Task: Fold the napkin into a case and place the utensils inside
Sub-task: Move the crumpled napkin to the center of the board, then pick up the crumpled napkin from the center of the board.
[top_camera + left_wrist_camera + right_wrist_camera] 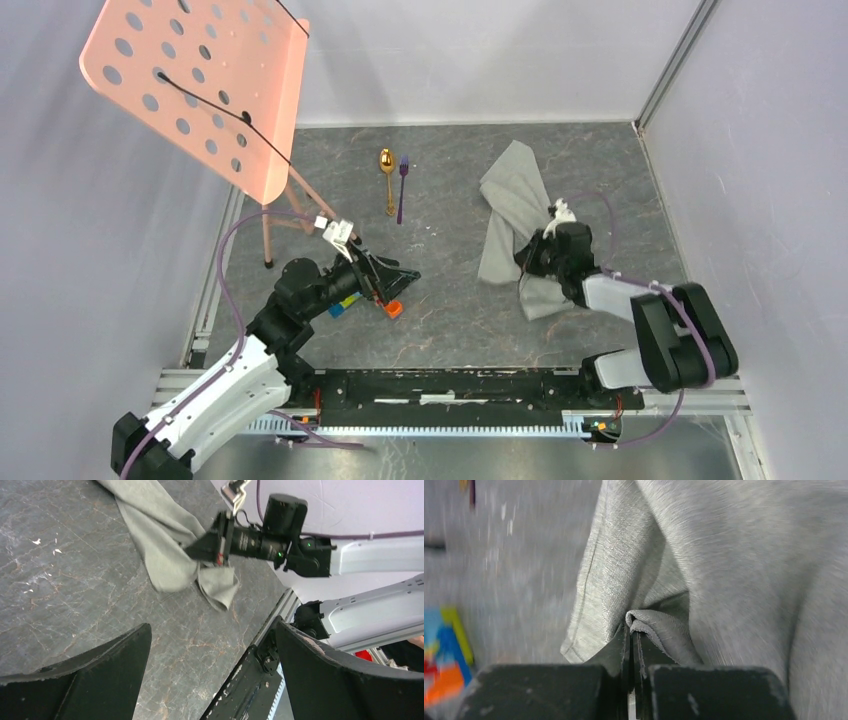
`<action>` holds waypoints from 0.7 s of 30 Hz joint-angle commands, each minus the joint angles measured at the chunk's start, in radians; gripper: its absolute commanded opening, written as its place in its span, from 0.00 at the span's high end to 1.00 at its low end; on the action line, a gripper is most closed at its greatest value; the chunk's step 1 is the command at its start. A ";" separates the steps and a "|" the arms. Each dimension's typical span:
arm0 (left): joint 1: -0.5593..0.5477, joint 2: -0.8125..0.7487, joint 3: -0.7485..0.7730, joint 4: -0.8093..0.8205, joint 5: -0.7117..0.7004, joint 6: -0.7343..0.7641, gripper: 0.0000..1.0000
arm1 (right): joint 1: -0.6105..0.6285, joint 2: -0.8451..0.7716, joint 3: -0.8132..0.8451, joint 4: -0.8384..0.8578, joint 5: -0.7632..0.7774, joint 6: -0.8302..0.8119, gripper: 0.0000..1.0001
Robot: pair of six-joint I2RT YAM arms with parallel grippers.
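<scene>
- You are at the very start of the job: the napkin (512,205) lies as a rumpled, twisted heap on the right half of the counter (450,335), with no flat fold made, so no case exists yet.
- Your right pincer (631,636) is clamped tight on a small pleat of the cloth near its lower part. The right wrist view shows the two pads pressed together with a ridge of fabric between them.
- Your left pincer (212,655) stands spread wide and grips nothing. It hovers above bare counter on the left, close to the toy blocks (394,309) and well apart from the napkin.
- The spoon (386,165) and fork (402,185) lie side by side toward the far edge, untouched, between the two arms' reach.
- The next move, in my judgement, calls for you to lift the pinched pleat and draw it outward so the cloth opens flat. You will probably need the left pincer to take a second corner.
- The right arm is bent back on itself, forearm low, with the wrist pointing left and slightly away from its base.
- The left arm reaches forward and to the right, its wrist high over the counter.
- Watch that you hold one layer only; I cannot tell how many are caught in the pinch.
</scene>
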State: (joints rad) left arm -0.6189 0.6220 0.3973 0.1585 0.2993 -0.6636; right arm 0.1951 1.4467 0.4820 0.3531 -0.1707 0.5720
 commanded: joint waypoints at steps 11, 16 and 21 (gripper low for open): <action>-0.364 0.193 0.013 0.032 -0.374 -0.051 0.00 | 0.106 -0.525 0.015 -0.581 -0.001 -0.409 0.30; -0.506 0.453 0.187 -0.013 -0.513 -0.055 0.08 | 0.068 -0.458 0.108 -0.569 0.062 -0.375 0.23; -0.577 0.725 0.362 -0.024 -0.513 -0.061 0.06 | 0.066 -0.376 0.129 -0.525 -0.052 -0.362 0.26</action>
State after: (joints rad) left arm -1.1580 1.1946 0.6270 0.1207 -0.1432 -0.7082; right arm 0.2634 1.0233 0.5655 -0.1749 -0.1932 0.2150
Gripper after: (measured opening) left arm 0.916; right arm 0.743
